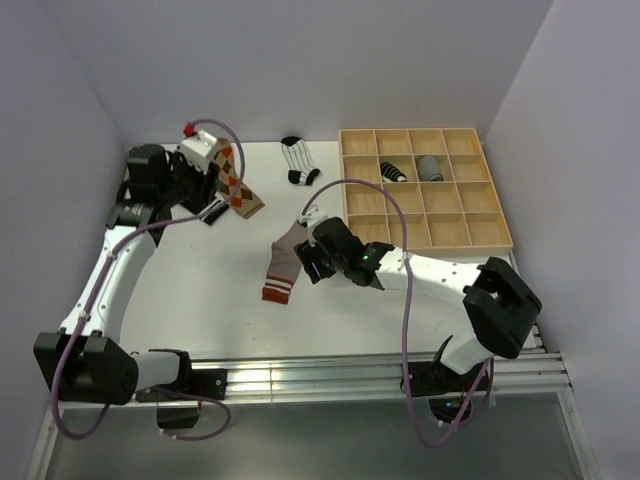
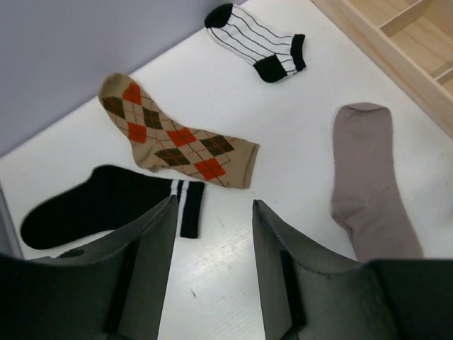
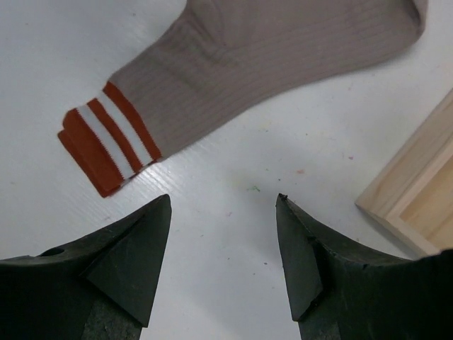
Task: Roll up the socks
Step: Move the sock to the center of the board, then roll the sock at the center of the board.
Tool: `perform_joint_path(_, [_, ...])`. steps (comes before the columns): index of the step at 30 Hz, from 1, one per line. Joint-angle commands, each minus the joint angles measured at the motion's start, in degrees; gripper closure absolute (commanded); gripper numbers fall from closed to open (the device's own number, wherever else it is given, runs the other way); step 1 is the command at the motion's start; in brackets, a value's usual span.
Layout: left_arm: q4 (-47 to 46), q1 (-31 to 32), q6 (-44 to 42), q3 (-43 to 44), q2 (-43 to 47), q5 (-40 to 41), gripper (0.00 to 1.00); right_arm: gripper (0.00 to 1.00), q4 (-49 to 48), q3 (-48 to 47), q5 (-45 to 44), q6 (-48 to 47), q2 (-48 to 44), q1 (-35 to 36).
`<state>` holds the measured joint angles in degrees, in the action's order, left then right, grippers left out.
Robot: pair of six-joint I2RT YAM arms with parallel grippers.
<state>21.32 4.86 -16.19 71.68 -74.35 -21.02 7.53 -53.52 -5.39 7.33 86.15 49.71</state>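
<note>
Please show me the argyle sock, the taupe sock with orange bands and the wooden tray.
Tan-orange argyle fabric sock [image 2: 177,138]: left wrist view, its middle.
Taupe ribbed sock with orange-white cuff [image 3: 283,57]: right wrist view, leg.
Wooden grid tray [image 1: 460,246]: top view, near wall.

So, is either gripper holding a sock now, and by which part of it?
Nothing is held. The left gripper is open and empty near the argyle sock; the right gripper is open and empty near the taupe sock.
</note>
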Motion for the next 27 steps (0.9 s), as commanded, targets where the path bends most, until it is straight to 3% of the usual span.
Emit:
perform_joint_path(1, [-4.6, 2.7, -10.1, -10.5, 2.8, 5.4, 0.50, 0.32, -4.7, -0.8, -4.2, -0.4, -1.7, -0.5])
perform_joint_path(5, [-10.5, 8.3, -22.6, -25.9, 14.2, 5.4, 0.40, 0.31, -4.6, -1.0, -6.7, 1.1, -2.7, -0.9])
perform_joint_path(7, [-9.0, 14.2, -24.8, -30.6, 16.7, 4.9, 0.40, 0.31, -4.2, -1.5, -7.7, 2.5, -3.5, -2.1])
perform_joint_path(11, [-7.4, 22.3, -26.3, -35.1, 17.4, 2.1, 0.41, 0.30, -3.8, -1.8, -7.2, 4.4, -6.1, -4.8])
perform_joint_path(18, [-10.4, 31.0, -29.0, -42.1, 15.9, 1.4, 0.39, 0.30, -3.0, 0.3, -6.2, 7.0, -11.3, -9.8])
perform_joint_path(27, [-13.8, 33.9, -32.4, -45.2, 11.2, 0.5, 0.42, 0.30, -2.1, 1.7, -6.2, 7.7, -14.5, -12.1])
